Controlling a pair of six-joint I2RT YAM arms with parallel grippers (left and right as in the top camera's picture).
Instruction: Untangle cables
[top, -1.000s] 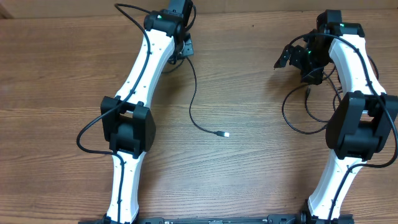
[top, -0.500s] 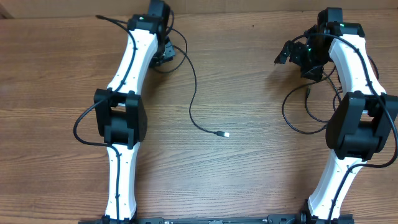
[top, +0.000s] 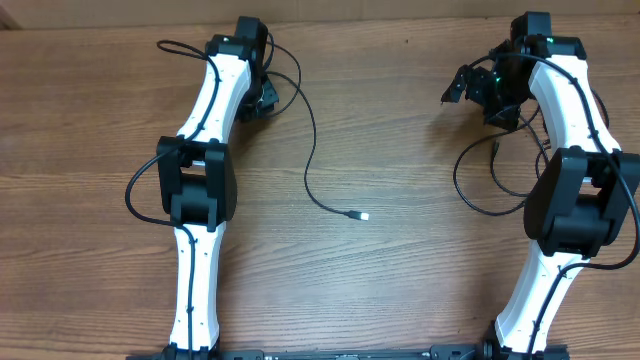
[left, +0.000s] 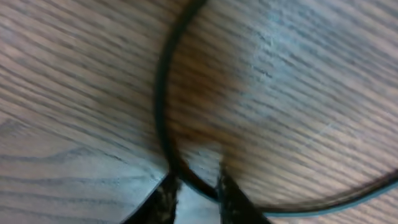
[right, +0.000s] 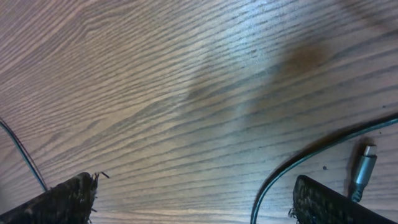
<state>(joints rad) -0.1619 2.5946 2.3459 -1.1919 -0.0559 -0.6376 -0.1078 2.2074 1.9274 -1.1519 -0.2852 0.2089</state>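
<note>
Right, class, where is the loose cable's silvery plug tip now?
In the overhead view the plug tip lies on the table near its middle, between the left arm and right arm. It ends the thin cable that curves up to the left gripper.

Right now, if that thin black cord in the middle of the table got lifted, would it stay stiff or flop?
Probably floppy: the cord lies in loose curves. Likely light, being so thin. Its small plug end would probably dangle.

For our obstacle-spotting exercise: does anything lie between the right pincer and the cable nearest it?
Nothing visible does. The right pincer hangs open over bare table, and the cable curves in just beside one finger.
</note>
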